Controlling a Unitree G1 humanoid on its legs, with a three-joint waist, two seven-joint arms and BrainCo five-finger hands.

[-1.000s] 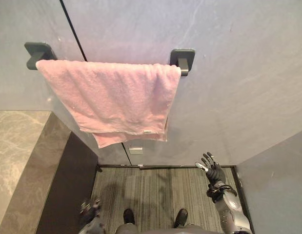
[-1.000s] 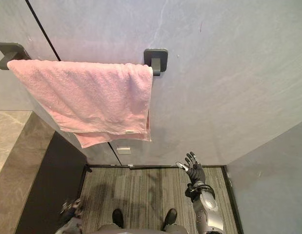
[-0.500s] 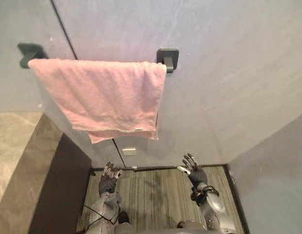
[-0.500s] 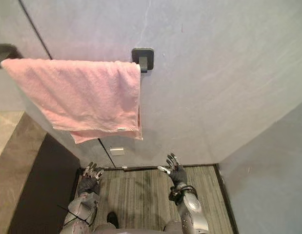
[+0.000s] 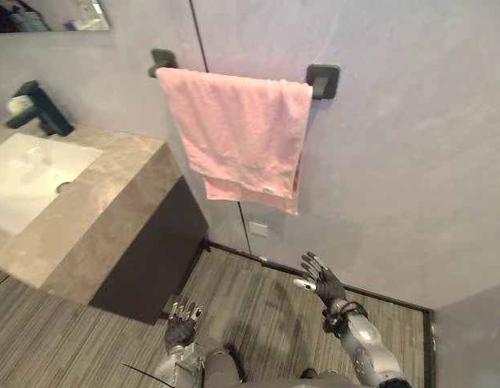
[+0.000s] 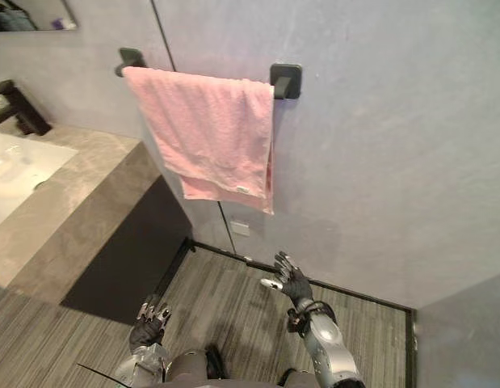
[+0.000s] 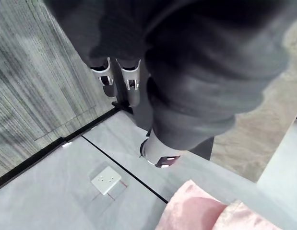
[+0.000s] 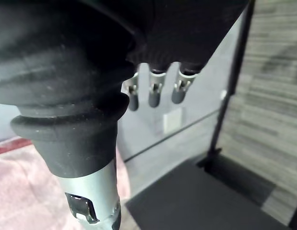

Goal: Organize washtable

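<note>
Grey wall (image 5: 395, 162) and striped floor (image 5: 266, 299) frame your view. At left stands the stone washtable (image 5: 96, 218) with its white sink (image 5: 27, 178) and dark faucet (image 5: 39, 109). Beside it, a pink towel (image 5: 241, 133) drapes the rail (image 5: 323, 81). Your left hand (image 5: 182, 323) and right hand (image 5: 324, 284) hover low, fingers loose, holding nothing.

So what you had in front of you: a plain pink towel (image 5: 237, 133) on matte black brackets (image 5: 323, 80), against a pale grey wall (image 5: 411, 162) with faint cloudy veining. The counter (image 5: 112, 194) was brown-grey marbled stone, the basin (image 5: 27, 182) white, the tap (image 5: 41, 109) black. Floor (image 5: 266, 311) was grey with fine darker stripes, cabinet front (image 5: 157, 259) flat black, left hand (image 5: 182, 323) and right hand (image 5: 324, 284) black with silver finger joints
</note>
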